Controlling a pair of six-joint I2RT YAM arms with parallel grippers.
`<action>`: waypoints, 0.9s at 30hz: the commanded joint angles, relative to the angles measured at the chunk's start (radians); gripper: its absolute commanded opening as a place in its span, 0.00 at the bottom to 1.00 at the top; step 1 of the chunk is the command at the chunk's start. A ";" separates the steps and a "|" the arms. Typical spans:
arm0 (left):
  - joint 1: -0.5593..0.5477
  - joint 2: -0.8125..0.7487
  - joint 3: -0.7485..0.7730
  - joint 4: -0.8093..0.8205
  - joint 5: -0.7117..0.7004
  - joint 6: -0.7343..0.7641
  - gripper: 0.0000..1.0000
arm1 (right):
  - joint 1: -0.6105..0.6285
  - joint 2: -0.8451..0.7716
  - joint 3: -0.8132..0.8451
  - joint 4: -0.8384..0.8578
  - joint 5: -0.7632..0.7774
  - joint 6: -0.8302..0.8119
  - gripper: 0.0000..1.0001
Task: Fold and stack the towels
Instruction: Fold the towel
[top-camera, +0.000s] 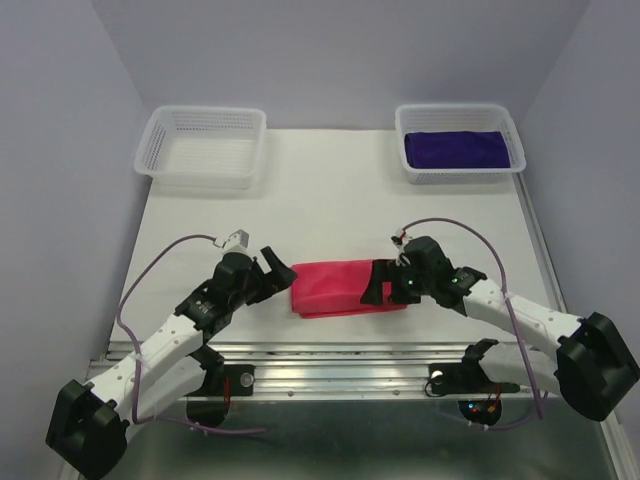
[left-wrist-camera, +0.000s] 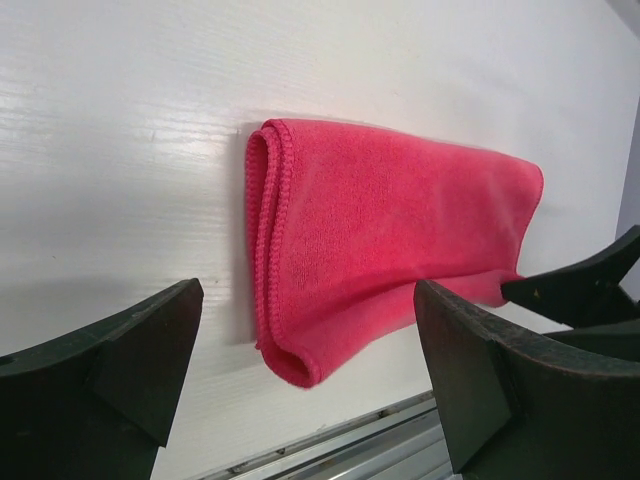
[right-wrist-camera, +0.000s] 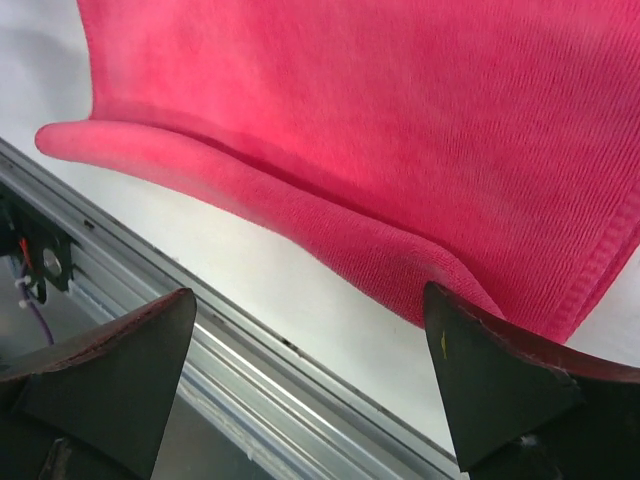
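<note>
A bright pink-red towel (top-camera: 340, 287) lies folded into a long strip on the white table, near the front edge. It also shows in the left wrist view (left-wrist-camera: 390, 230) and the right wrist view (right-wrist-camera: 400, 130). My left gripper (top-camera: 275, 270) is open at the towel's left end, empty. My right gripper (top-camera: 382, 285) is open at the towel's right end, its fingers over the cloth's edge, holding nothing. A dark purple towel (top-camera: 455, 150) lies folded in the back right basket. The orange-tan and spotted light blue towels are out of view.
A white mesh basket (top-camera: 202, 145) stands at the back left, with nothing in it. The other white mesh basket (top-camera: 460, 172) stands at the back right. A metal rail (top-camera: 350, 360) runs along the table's front edge.
</note>
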 joint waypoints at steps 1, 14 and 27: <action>-0.002 0.000 0.022 -0.004 -0.051 0.026 0.99 | 0.010 -0.059 -0.118 -0.019 -0.072 0.055 1.00; -0.001 0.018 0.046 -0.019 -0.071 0.051 0.99 | 0.013 -0.296 -0.066 -0.215 0.122 0.098 1.00; 0.004 0.063 0.074 -0.014 -0.096 0.089 0.99 | -0.002 0.102 0.153 -0.196 0.555 0.088 0.99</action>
